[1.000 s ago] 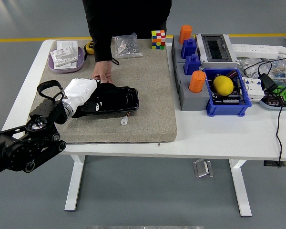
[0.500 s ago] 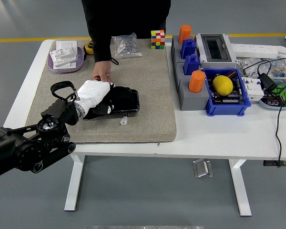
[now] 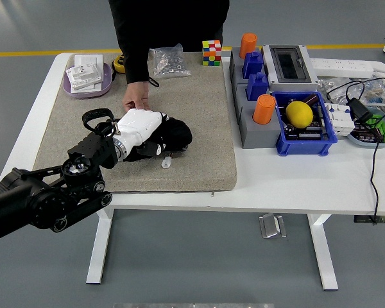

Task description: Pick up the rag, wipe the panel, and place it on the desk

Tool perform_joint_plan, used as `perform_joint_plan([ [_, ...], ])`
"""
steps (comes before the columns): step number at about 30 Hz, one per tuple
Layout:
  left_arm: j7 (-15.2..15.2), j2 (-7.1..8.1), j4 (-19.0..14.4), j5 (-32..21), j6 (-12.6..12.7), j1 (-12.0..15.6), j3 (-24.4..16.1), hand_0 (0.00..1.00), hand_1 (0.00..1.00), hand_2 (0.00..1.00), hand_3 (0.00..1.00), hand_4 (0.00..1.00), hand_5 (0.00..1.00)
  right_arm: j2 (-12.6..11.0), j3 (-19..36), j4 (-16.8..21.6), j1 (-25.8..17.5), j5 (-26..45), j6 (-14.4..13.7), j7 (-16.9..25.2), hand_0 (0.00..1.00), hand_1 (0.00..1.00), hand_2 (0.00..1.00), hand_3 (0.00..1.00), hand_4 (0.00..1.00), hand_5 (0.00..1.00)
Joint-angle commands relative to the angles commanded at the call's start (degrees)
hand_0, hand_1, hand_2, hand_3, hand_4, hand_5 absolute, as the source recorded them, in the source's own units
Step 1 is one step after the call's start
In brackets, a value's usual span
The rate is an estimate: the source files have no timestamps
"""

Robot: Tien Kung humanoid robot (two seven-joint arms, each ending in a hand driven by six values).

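- So, no readable writing anywhere for you: the white cards on the purple tray (image 3: 70, 86) at the far left corner are too small to make out, and the grey breaker box (image 3: 289, 65) shows no legible label.
- Your left hand (image 3: 141, 131) is the white one, palm down on the black rag (image 3: 174, 135), fingers curled over it and pressing it onto the dark panel (image 3: 141, 154) underneath. Looks like it's gripping the rag.
- Rag sits bunched up near the middle of the grey mat (image 3: 199, 109), at the hand's right end. Panel is mostly hidden, but its long axis seems to run left-right, roughly parallel to the table's (image 3: 295, 179) near edge.
- A person's hand (image 3: 136, 99) rests on the mat just behind your hand, fingertips near the panel's far edge.
- Small white bit (image 3: 167, 162) lies just in front of the panel.
- Rubik's cube (image 3: 212, 52) and a bag of hardware (image 3: 169, 61) sit at the mat's far edge.
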Motion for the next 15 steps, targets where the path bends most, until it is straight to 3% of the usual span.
perform_joint_plan([
  [15, 0.4, -0.41, -0.2, 0.5, -0.2, 0.0, -1.1, 0.230, 0.175, 0.475, 0.387, 0.368, 0.002, 0.3, 0.1, 0.0, -0.1, 0.1, -0.1, 0.0, 0.724, 0.598, 0.674, 0.584, 0.998, 0.431],
])
